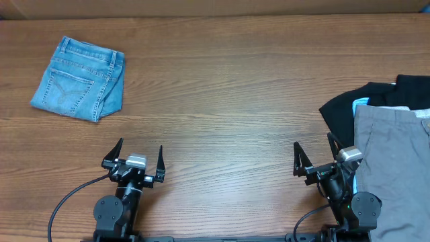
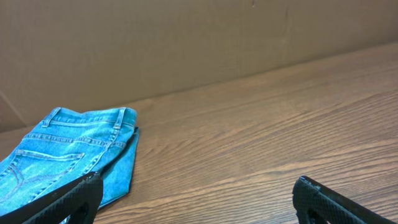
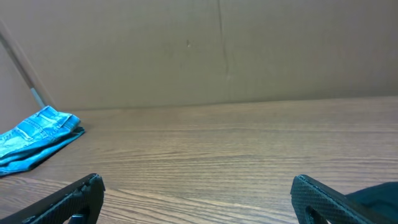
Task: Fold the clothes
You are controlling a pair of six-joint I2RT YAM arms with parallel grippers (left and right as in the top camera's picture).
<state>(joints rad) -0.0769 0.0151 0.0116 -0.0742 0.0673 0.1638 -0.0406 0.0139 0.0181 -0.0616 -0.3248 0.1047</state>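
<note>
Folded light-blue denim shorts (image 1: pixel 79 78) lie at the far left of the table; they also show in the left wrist view (image 2: pixel 68 149) and in the right wrist view (image 3: pixel 34 138). Grey shorts (image 1: pixel 393 165) lie on a black garment (image 1: pixel 403 91) at the right edge. My left gripper (image 1: pixel 140 152) is open and empty near the front edge, its fingers wide apart in the left wrist view (image 2: pixel 196 193). My right gripper (image 1: pixel 314 148) is open and empty just left of the grey shorts, fingers wide apart in the right wrist view (image 3: pixel 198 190).
The wooden table (image 1: pixel 228 101) runs between the two piles. A brown cardboard wall (image 3: pixel 217 50) stands along the table's far edge. A dark cloth edge (image 3: pixel 376 196) shows beside my right finger.
</note>
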